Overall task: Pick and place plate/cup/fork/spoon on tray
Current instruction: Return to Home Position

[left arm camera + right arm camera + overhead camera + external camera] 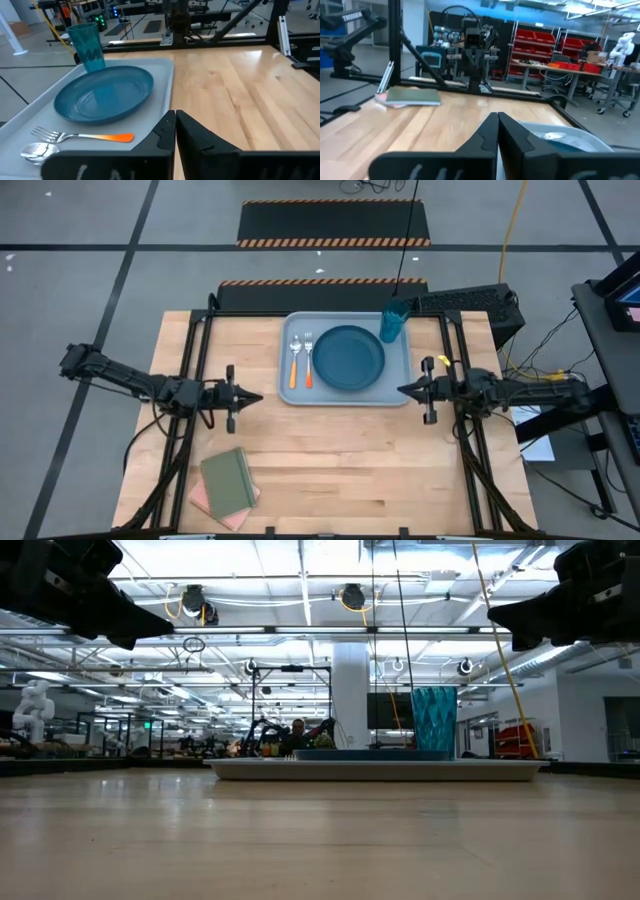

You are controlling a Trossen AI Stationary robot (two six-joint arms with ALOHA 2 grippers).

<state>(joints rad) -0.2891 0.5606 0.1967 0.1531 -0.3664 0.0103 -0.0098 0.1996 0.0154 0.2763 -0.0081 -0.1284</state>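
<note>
Tray (345,396) sits at the far middle of the wooden table (340,470), long side across. On it: plate (349,357) in the centre, flat; cup (393,323) upright in the far right corner, just beside the plate's rim. Fork (308,363) and spoon (294,361) lie side by side in the left part of the tray, metal heads toward the far edge, orange handles toward the near edge — the spoon outermost, the fork between it and the plate.

Left gripper (258,396) hangs above bare wood left of the tray's near left corner, tip pointing right; fingers pressed together, nothing between them. Right gripper (402,390) hangs at the tray's near right corner, tip pointing left; fingers likewise pressed together and empty. Low view shows both arms raised off the table.

Green notebook (228,480) lies near the front left of the table, on top of a pinkish book (237,513) — well apart from the tray.
</note>
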